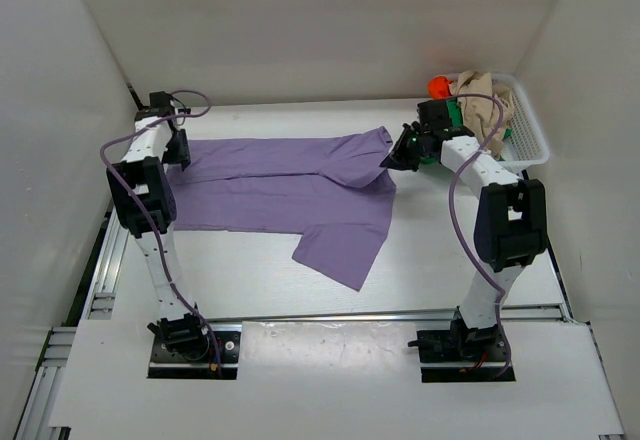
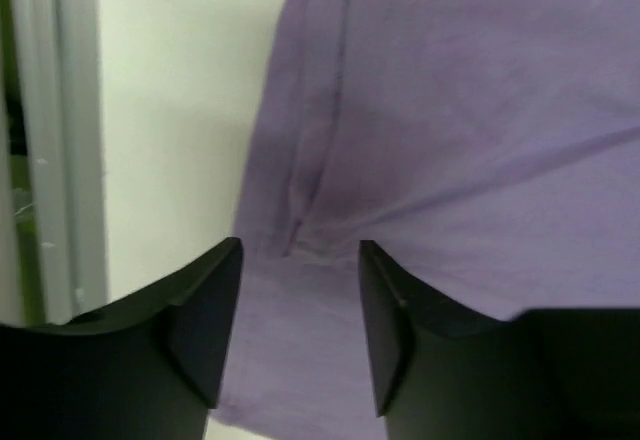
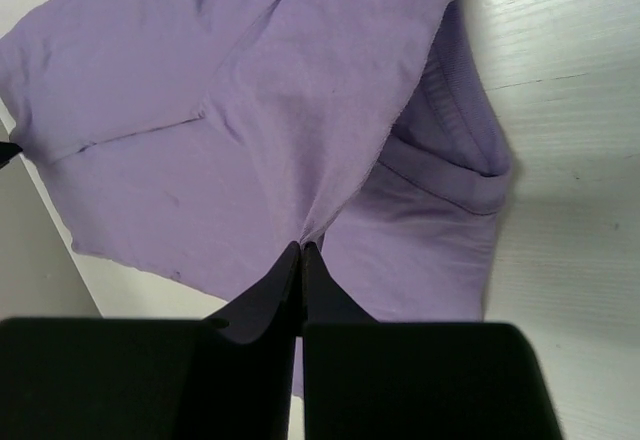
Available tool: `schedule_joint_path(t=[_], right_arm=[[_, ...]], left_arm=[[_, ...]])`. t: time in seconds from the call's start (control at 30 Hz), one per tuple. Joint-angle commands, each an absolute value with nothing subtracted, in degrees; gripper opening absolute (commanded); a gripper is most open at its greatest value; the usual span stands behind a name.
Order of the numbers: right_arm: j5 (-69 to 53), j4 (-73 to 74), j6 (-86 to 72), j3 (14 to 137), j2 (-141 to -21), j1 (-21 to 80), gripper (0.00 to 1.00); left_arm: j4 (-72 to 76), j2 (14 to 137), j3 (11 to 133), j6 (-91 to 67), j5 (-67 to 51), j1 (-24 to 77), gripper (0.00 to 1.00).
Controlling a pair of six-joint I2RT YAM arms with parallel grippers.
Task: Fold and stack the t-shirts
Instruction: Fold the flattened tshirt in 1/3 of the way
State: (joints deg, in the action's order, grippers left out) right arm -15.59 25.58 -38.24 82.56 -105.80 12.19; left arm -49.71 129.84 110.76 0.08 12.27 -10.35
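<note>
The lilac t-shirt [image 1: 290,185] lies spread across the table, its upper right part lifted and folded over. My right gripper [image 1: 390,159] is shut on a pinch of that raised cloth; in the right wrist view the fabric [image 3: 250,90] fans out from the closed tips [image 3: 302,245]. My left gripper [image 1: 181,152] hovers at the shirt's far left edge, open. In the left wrist view its fingers [image 2: 300,250] straddle the cloth [image 2: 450,110] near a seam without gripping it. The beige t-shirt [image 1: 485,110], green t-shirt [image 1: 455,115] and orange-red t-shirt [image 1: 440,86] are bunched at the back right.
A white mesh basket [image 1: 530,130] at the back right corner holds the bunched shirts, just behind my right arm. White walls close in the table on three sides. A metal rail [image 2: 70,140] runs along the left edge beside my left gripper.
</note>
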Motion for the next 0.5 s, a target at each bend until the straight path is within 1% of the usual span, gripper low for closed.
schedule_joint_path(t=[0.0, 0.13, 0.2, 0.37, 0.47], right_arm=[[-16.7, 24.6, -38.6, 81.7, -104.2, 13.4, 0.00], [-16.7, 24.1, -39.1, 81.7, -104.2, 13.4, 0.00], [-16.7, 24.1, -39.1, 81.7, -104.2, 13.4, 0.00], [-17.2, 24.1, -38.6, 82.2, -104.2, 13.4, 0.00], [-17.2, 24.1, -38.6, 82.2, -104.2, 13.4, 0.00]], left_arm=[[-51.9, 128.1, 112.2, 0.0, 18.7, -11.6, 0.64], [-55.5, 127.6, 112.9, 0.0, 21.2, -13.0, 0.71], [-56.7, 125.3, 111.0, 0.0, 21.2, -13.5, 0.71], [-54.9, 119.2, 105.0, 0.0, 14.5, -12.0, 0.72], [-54.8, 120.0, 106.0, 0.0, 12.8, -10.8, 0.71]])
